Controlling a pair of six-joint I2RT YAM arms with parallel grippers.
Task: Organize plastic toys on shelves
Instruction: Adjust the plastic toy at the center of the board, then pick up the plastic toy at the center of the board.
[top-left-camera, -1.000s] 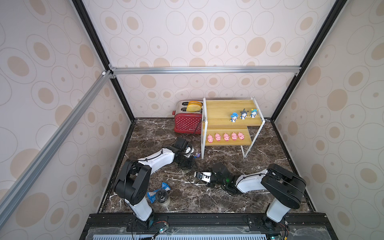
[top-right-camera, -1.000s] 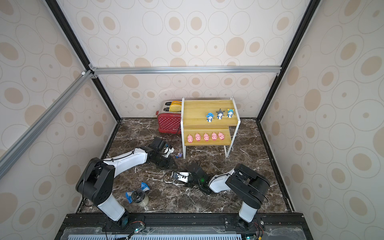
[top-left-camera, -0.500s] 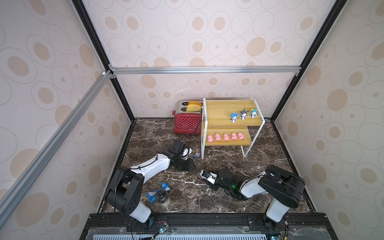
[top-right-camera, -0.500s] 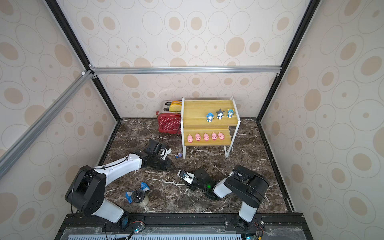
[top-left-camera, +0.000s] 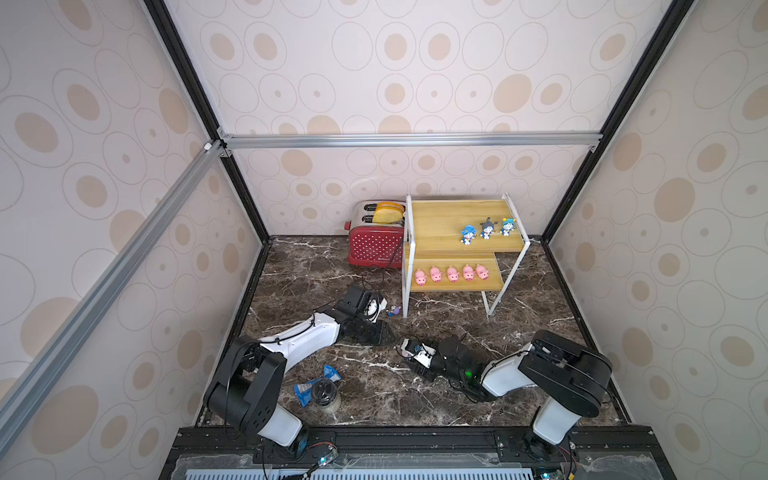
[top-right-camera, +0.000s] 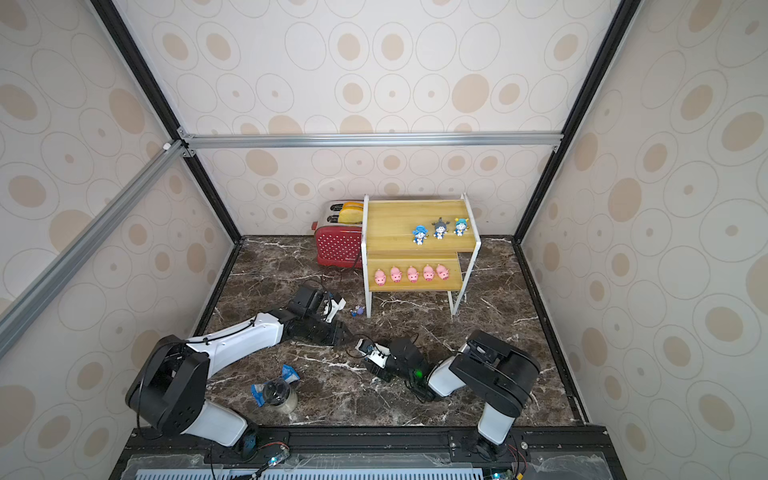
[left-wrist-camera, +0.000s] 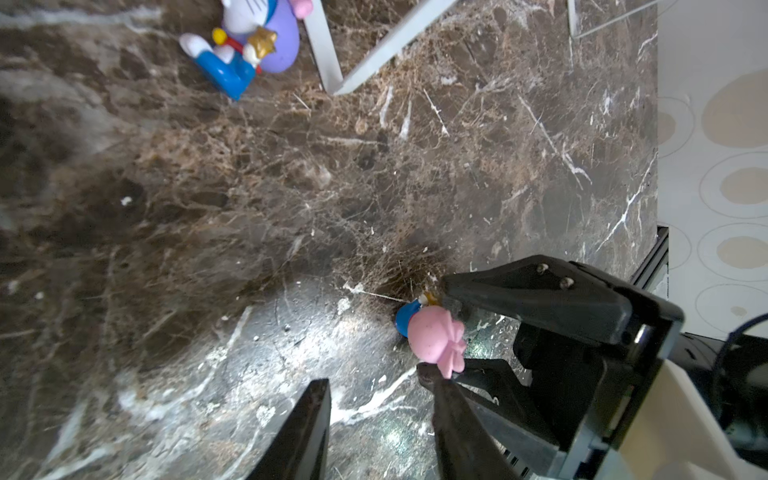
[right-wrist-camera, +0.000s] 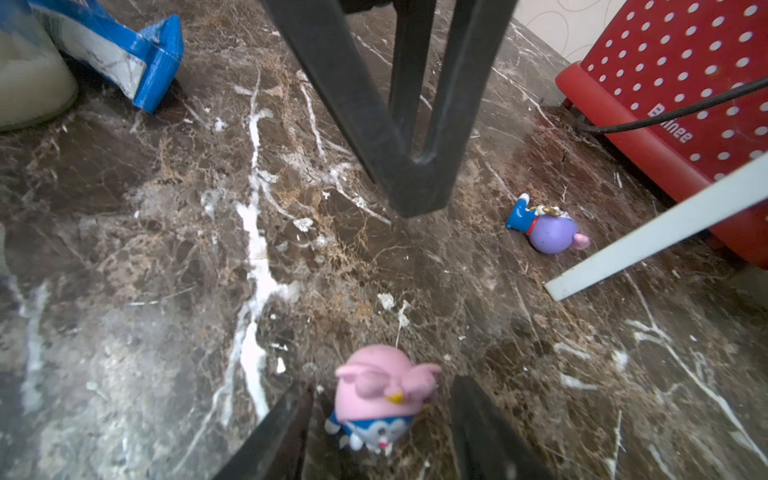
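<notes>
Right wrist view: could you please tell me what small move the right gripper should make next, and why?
Probably close the right gripper on the pink-hatted figurine: it sits on the marble table between the open fingers, while three figurines already stand on the upper shelf.

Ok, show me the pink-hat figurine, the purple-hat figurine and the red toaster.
pink-hat figurine (right-wrist-camera: 382, 384), right wrist view, on its pink hat.
purple-hat figurine (right-wrist-camera: 552, 235), right wrist view, on its purple hat.
red toaster (top-left-camera: 374, 247), in a top view, on its dotted front.
</notes>
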